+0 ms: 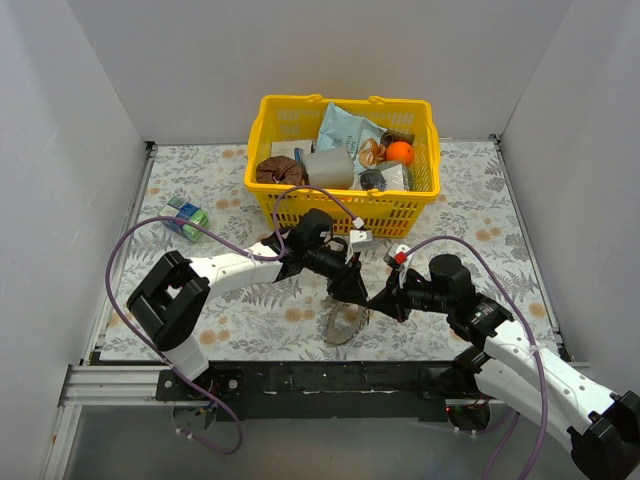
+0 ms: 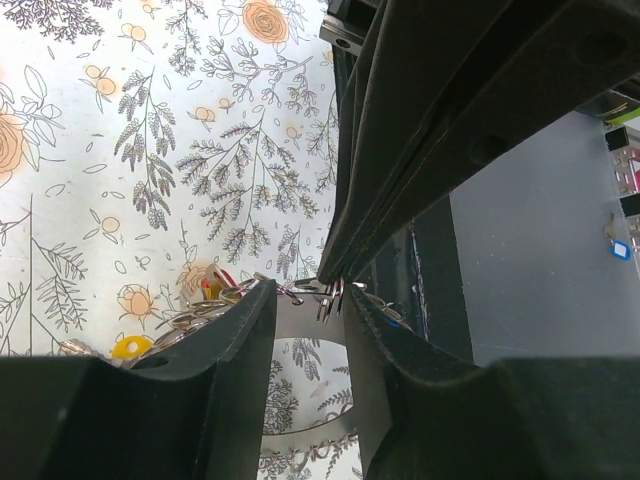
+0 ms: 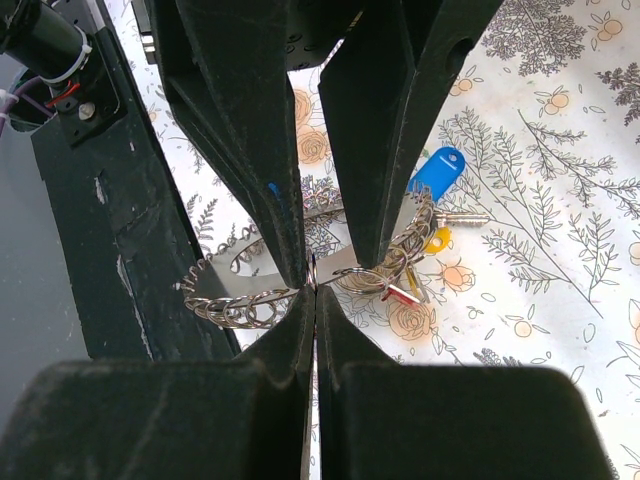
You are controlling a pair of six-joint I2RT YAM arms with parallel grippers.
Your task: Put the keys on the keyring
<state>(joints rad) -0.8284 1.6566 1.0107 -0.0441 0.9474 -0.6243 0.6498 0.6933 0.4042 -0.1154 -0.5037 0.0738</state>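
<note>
Right wrist view gives you the closest look at the keyring (image 3: 240,265): its flat silvery band, fringed with small wire loops, sits over the floral table (image 1: 470,210) near the front edge, between the two arms. You have the keys bunched at its far side, with the blue head (image 3: 437,172) outermost, the yellow one (image 3: 437,240) beside it and the red one (image 3: 397,293) tucked against the rim.

Your right gripper (image 3: 314,292) has its fingers pressed together on one loop of that rim. Your left gripper (image 2: 308,295) meets it from the opposite side, its fingers a narrow way apart with the keyring's rim loose between them. Both fingertips touch the metal.

Beyond the arms, a yellow basket (image 1: 262,195) full of items stands at the back of the table.
</note>
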